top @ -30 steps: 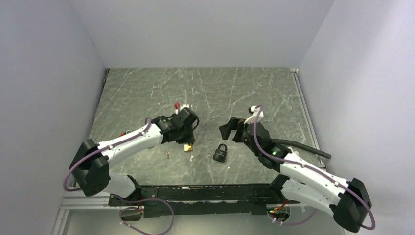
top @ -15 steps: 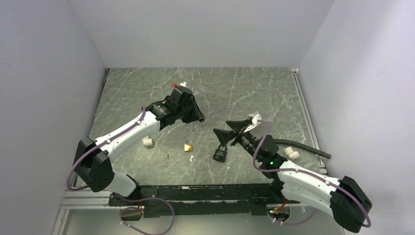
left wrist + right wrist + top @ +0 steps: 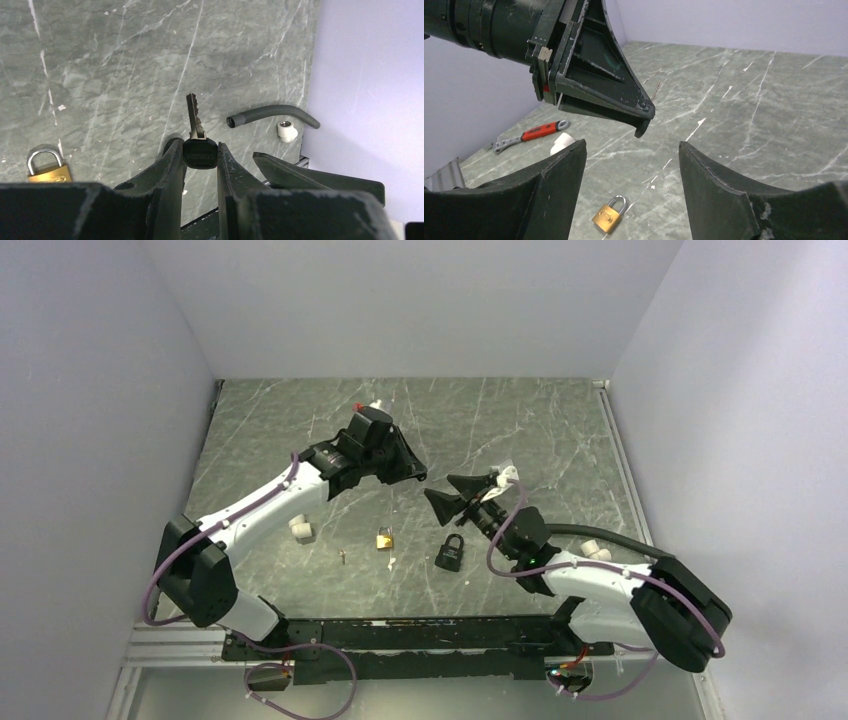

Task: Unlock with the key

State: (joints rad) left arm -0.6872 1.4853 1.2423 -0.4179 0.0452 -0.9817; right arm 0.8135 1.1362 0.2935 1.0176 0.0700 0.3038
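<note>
My left gripper (image 3: 200,149) is shut on the key (image 3: 200,153). It grips the black head, and the short silvery blade sticks out past the fingertips. In the top view the left gripper (image 3: 412,472) is raised above the table, close to my right gripper (image 3: 452,496). The right gripper (image 3: 631,150) is open wide and empty, facing the left gripper's fingers (image 3: 596,82). The black padlock (image 3: 450,552) lies on the table just below the right gripper. The brass padlock (image 3: 384,539) lies to its left, also seen in both wrist views (image 3: 48,165) (image 3: 610,214).
A black hose (image 3: 610,536) and a white fitting (image 3: 597,551) lie by the right arm. Another white fitting (image 3: 301,529) and a small metal piece (image 3: 343,556) lie under the left arm. A red-handled wrench (image 3: 531,133) lies near the left wall.
My left gripper has lifted from beside the brass padlock and moved up and right with the key. My right gripper has swung left toward it, above the black padlock.
</note>
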